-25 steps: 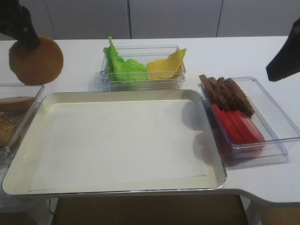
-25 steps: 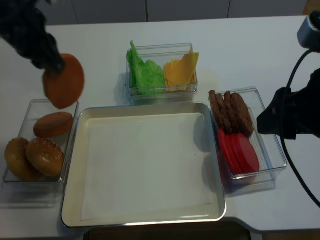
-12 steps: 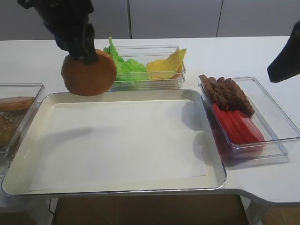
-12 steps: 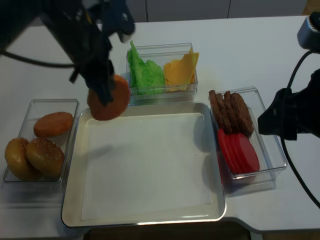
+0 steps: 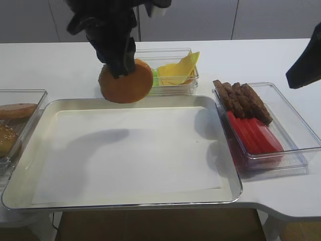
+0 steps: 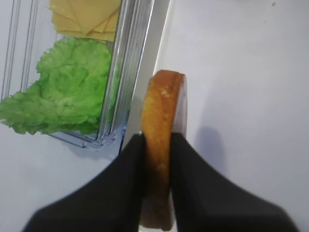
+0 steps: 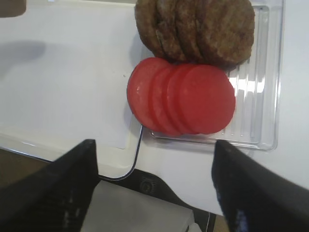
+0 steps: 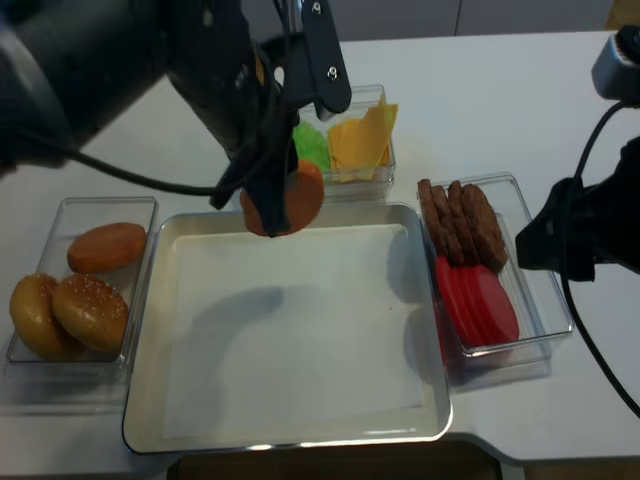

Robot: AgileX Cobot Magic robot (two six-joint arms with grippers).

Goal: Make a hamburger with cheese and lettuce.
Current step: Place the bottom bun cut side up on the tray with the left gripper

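My left gripper [image 6: 157, 145] is shut on the hamburger's bun half [image 6: 161, 116], a round golden-brown disc held on edge. It hangs above the back edge of the cream tray [image 5: 140, 150], in front of the clear bin with the lettuce and cheese. In the high views the bun half [image 5: 126, 82] [image 8: 287, 200] partly hides the green ruffled lettuce [image 8: 312, 143] [image 6: 67, 92]. Yellow cheese slices [image 5: 178, 70] [image 6: 87, 17] lie to the lettuce's right. My right gripper [image 7: 154, 166] hovers open and holds nothing, over the bin of patties and tomato slices.
A clear bin [image 8: 60, 345] at the left holds a flat bun half [image 8: 106, 247] and two domed buns. A bin [image 5: 293, 135] right of the tray holds brown patties [image 7: 193, 29] and red tomato slices [image 7: 181, 99]. The table's front edge runs just below the tray.
My left gripper has carried the bun half rightward from above the left bin to the tray's back edge in front of the lettuce. The right arm has stayed put.
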